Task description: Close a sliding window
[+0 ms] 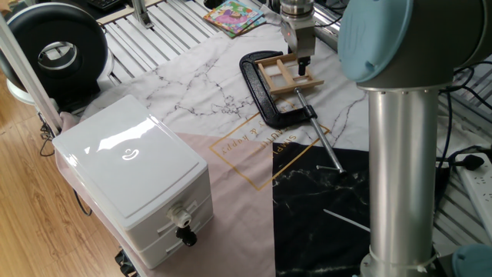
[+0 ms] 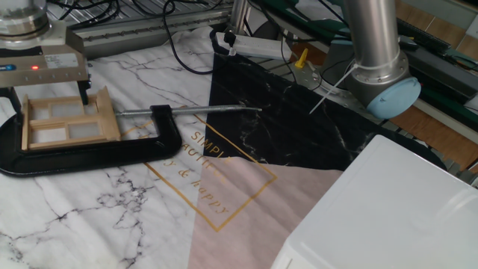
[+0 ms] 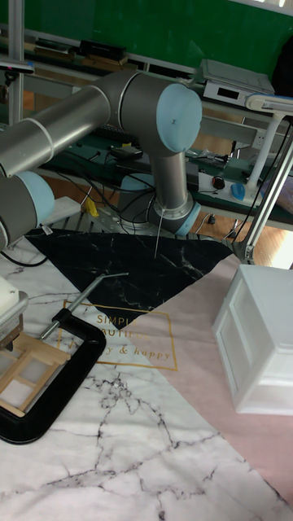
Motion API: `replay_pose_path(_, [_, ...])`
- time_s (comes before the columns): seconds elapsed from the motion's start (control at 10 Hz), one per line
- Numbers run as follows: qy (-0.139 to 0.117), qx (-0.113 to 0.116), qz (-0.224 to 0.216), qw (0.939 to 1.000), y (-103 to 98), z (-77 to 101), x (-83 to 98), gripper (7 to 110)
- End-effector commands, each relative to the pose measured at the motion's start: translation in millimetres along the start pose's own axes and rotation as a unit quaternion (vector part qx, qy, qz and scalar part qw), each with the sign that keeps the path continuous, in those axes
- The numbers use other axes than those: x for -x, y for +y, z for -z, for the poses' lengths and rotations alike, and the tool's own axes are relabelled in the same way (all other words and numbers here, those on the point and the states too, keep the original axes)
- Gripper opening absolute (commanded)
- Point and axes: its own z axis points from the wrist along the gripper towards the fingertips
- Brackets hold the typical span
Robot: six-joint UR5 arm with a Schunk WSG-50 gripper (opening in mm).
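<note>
The surface (image 1: 177,65) is covered by a cloth (image 1: 231,165) printed in white marble, black marble and pale pink fields with gold lettering near the middle. A black C-clamp (image 1: 265,100) lies flat on the white marble part toward the upper centre of one fixed view, its long screw bar (image 1: 323,138) reaching toward the black field. The sliding window (image 1: 286,75) sits inside the clamp. A white drawer box (image 1: 138,181) stands on the pink part at lower left. A colourful booklet (image 1: 233,15) lies at the top edge.
</note>
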Motion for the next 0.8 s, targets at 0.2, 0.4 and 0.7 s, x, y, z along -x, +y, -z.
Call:
replay_pose_path(0.2, [0.025, -0.041, 0.013, 0.9988, -20, 17.4, -9.2, 88])
replay_pose_path(0.4, [0.031, -0.025, -0.004, 0.9992, -3, 34.7, -5.8, 88])
replay_pose_path(0.7, [0.014, 0.08, -0.049, 0.9955, 54, 36.4, 1.6, 88])
